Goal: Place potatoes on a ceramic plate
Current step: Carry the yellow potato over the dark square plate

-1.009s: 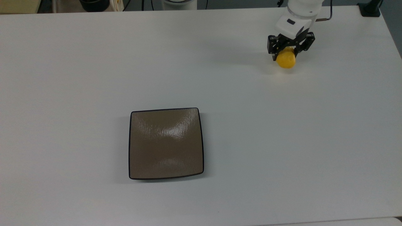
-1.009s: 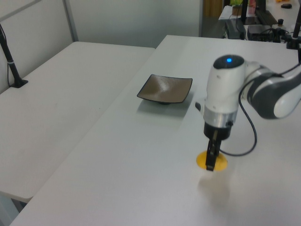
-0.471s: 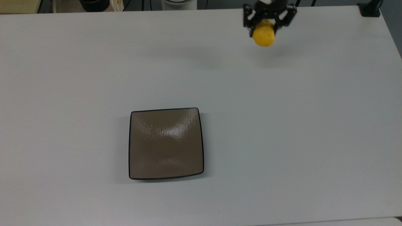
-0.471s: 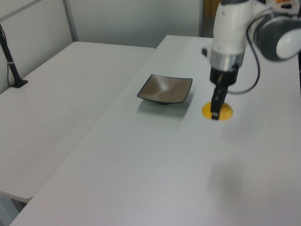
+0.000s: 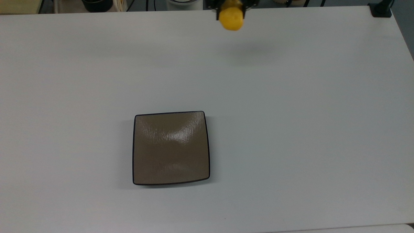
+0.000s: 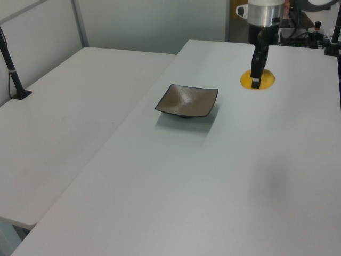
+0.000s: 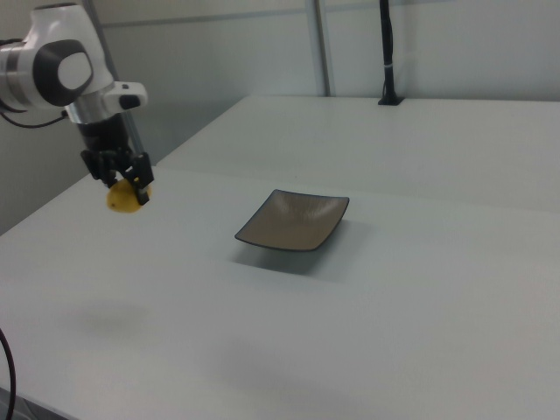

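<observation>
Robot pincer (image 7: 122, 179) carrying a yellow potato (image 5: 231, 18) in the air, with the brown ceramic plate (image 5: 170, 148) waiting well apart on the white surface (image 5: 291, 129).

The pincer pinches the potato from both sides, holding it high above the surface; its shadow lies on the surface far below. The square plate sits empty, towards the top view's lower left of the potato. To do this step well, I judge the arm should carry the potato level until it is above the plate's middle, lower it close to the glossy face, and only then part the fingers, since a smooth oval dropped from height could roll off.
</observation>
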